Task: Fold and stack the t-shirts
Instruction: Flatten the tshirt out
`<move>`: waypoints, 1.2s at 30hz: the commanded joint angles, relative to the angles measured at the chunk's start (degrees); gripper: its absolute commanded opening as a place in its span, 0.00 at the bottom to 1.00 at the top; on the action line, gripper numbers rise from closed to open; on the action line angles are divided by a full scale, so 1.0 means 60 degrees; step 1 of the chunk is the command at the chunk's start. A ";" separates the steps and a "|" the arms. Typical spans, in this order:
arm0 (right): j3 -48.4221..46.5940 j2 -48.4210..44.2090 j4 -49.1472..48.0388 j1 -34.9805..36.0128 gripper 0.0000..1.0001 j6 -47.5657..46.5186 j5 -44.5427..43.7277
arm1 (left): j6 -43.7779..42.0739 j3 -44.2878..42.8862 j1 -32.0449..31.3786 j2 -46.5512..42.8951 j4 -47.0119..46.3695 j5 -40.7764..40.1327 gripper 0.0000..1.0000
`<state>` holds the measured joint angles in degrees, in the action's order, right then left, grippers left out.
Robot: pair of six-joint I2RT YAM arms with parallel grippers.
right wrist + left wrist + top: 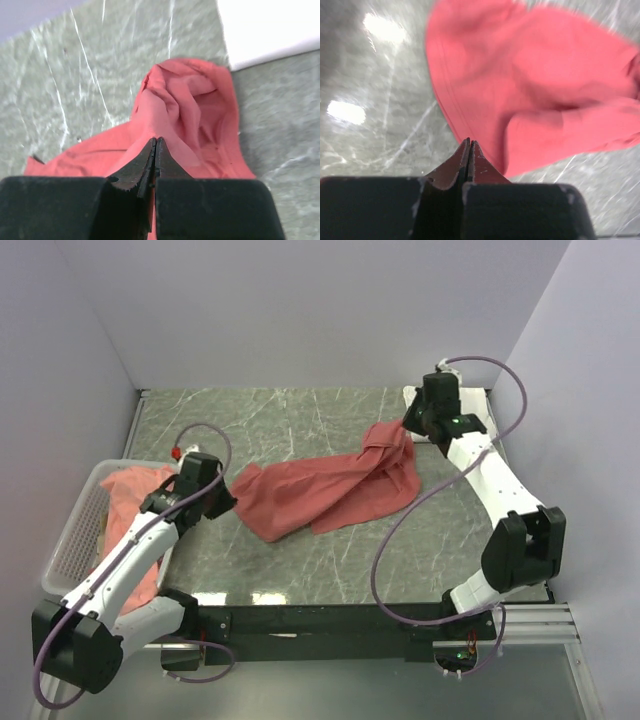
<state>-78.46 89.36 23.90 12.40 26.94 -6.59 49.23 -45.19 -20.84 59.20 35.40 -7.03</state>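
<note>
Pinching a bunched end of the limp, light coral t-shirt in my right gripper; left gripper closed at its hem.

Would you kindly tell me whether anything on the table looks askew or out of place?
The red t-shirt lies twisted and bunched diagonally across the table, not flat. Its far end is gathered into a peak at the right pincer, which is shut on it.
</note>
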 commanded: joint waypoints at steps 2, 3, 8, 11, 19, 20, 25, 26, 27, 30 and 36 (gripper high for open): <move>-0.0503 -0.1181 -0.0087 -0.0309 0.00 -0.0183 0.0131 | -0.0251 -0.1402 0.0587 -0.0287 0.0414 -0.0440 0.01; -0.0561 -0.1444 -0.0072 -0.0295 0.00 -0.0154 0.0161 | -0.0382 -0.1955 0.0718 -0.0170 0.0457 -0.0411 0.01; -0.0738 -0.1915 0.0191 -0.0295 0.00 -0.0124 0.0745 | -0.0734 -0.3249 0.0749 0.0387 0.0416 0.0129 0.01; 0.0240 -0.2441 -0.0099 -0.0266 0.00 0.0080 0.1068 | -0.0866 -0.2885 0.0720 0.0752 -0.0359 0.1096 0.01; 0.4139 -0.3688 -0.1346 -0.0280 0.00 0.0637 0.1069 | -0.0457 -0.2253 -0.1241 0.3241 -0.1870 0.1200 0.19; 0.4314 -0.3673 -0.1376 -0.0266 0.00 0.0666 0.1055 | -0.0427 -0.2355 -0.1287 0.3548 -0.1900 0.1186 0.23; 0.5019 -0.3776 -0.1669 -0.0280 0.00 0.0667 0.1259 | -0.0486 -0.3263 -0.1375 0.5351 -0.2032 0.0893 0.41; 0.5077 -0.3805 -0.1712 -0.0266 0.00 0.0666 0.1288 | -0.0529 -0.3409 -0.1375 0.5571 -0.2061 0.0878 0.43; 0.5150 -0.3790 -0.1742 -0.0266 0.00 0.0681 0.1303 | -0.0544 -0.3672 -0.1375 0.5979 -0.2062 0.0907 0.45; 0.5209 -0.3761 -0.1830 -0.0266 0.00 0.0652 0.1362 | -0.0647 -0.4301 -0.1375 0.6741 -0.2018 0.0966 0.49; 0.5341 -0.3746 -0.1918 -0.0280 0.00 0.0623 0.1464 | -0.0808 -0.5212 -0.1288 0.7739 -0.1725 0.0907 0.50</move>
<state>-47.27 68.05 15.16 10.72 30.61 1.65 45.87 -73.25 -29.04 104.14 25.41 -0.93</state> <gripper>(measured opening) 0.008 0.497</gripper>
